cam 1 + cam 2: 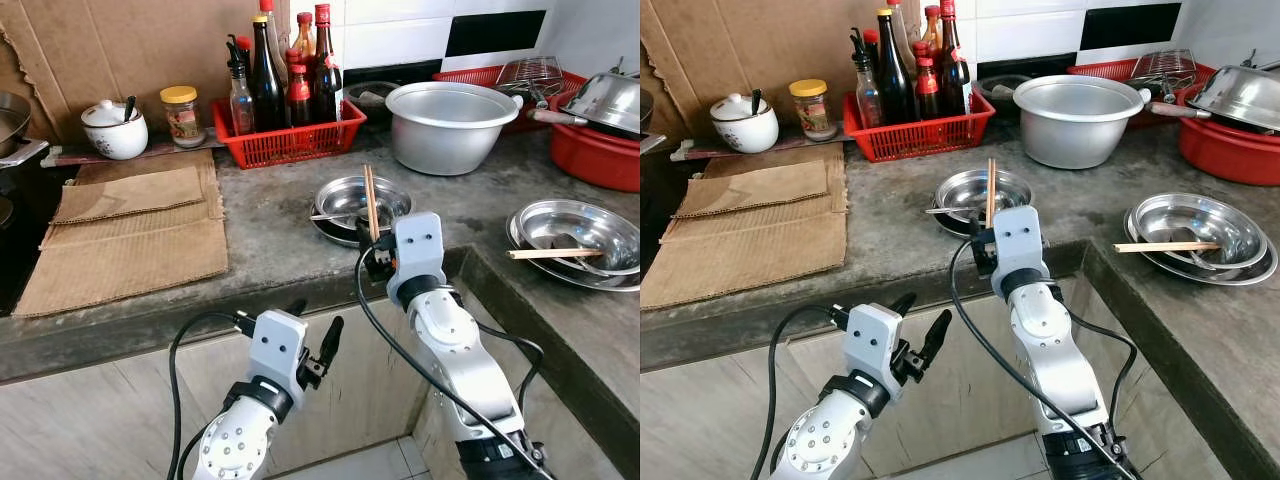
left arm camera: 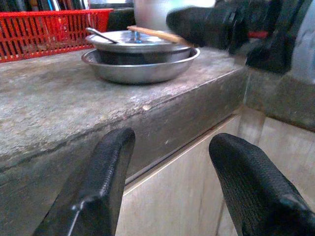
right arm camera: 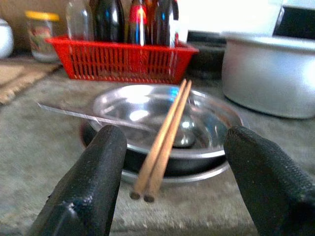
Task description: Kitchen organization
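A steel bowl (image 1: 345,196) sits on a steel plate near the front edge of the stone counter (image 1: 260,210). A pair of wooden chopsticks (image 1: 370,198) lies across the bowl, near ends sticking out over its rim toward me, and a spoon (image 3: 83,115) rests in it. My right gripper (image 1: 368,240) is at the counter edge just before the bowl. It is open, with the chopsticks' (image 3: 165,137) near ends between its fingers (image 3: 98,167), untouched. My left gripper (image 1: 315,320) hangs open just in front of the counter edge, facing the cabinet front (image 2: 187,196).
A red basket (image 1: 290,140) of sauce bottles and a large aluminium pot (image 1: 450,125) stand behind the bowl. Cardboard sheets (image 1: 130,230) cover the counter's left. On the right wing are stacked steel plates (image 1: 575,235) bearing a chopstick (image 1: 550,253), and a red basin (image 1: 600,155).
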